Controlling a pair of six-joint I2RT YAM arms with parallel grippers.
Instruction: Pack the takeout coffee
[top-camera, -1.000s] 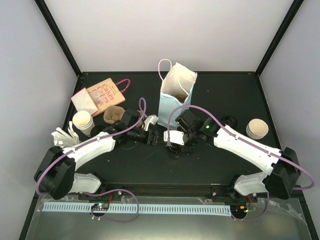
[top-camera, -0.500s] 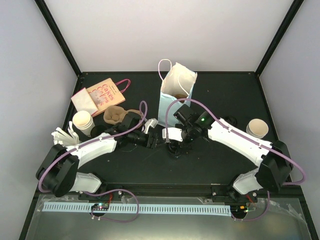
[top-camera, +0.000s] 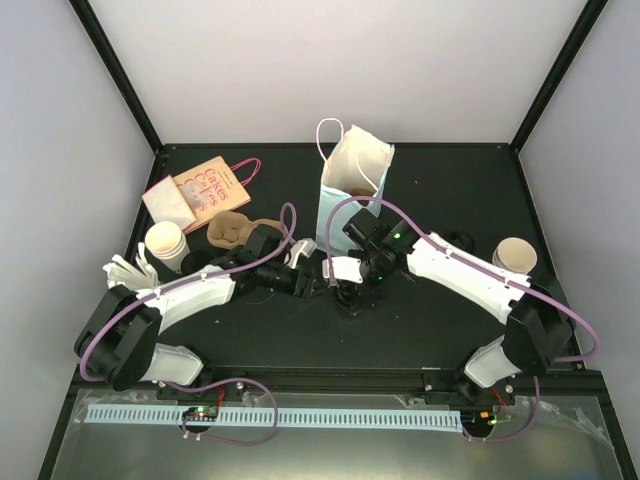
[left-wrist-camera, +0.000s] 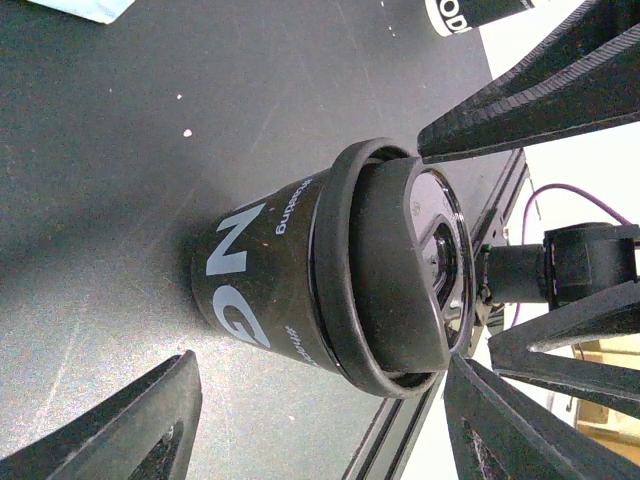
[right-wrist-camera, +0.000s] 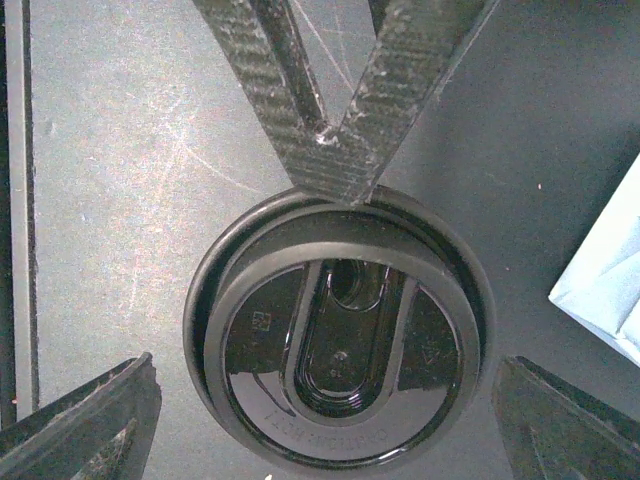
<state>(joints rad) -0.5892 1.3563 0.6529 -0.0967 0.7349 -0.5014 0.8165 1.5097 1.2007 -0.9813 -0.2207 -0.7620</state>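
A black takeout coffee cup with white lettering stands upright on the dark table, and its black lid sits on its rim, looking slightly crooked. In the top view the cup is just in front of the bag. My left gripper is open at the cup's side, one finger on each side with gaps showing. My right gripper hangs open straight above the lid, fingers wide of it and not touching. In the top view, the left gripper and the right gripper crowd together over the cup.
An open light-blue paper bag with pale handles stands just behind the cup. A brown cup carrier, a cream paper cup, a pink booklet and white cutlery lie at left. Another paper cup stands at right.
My right arm has swung left and its gripper has opened wider above the lid. The left gripper has edged right toward the cup.
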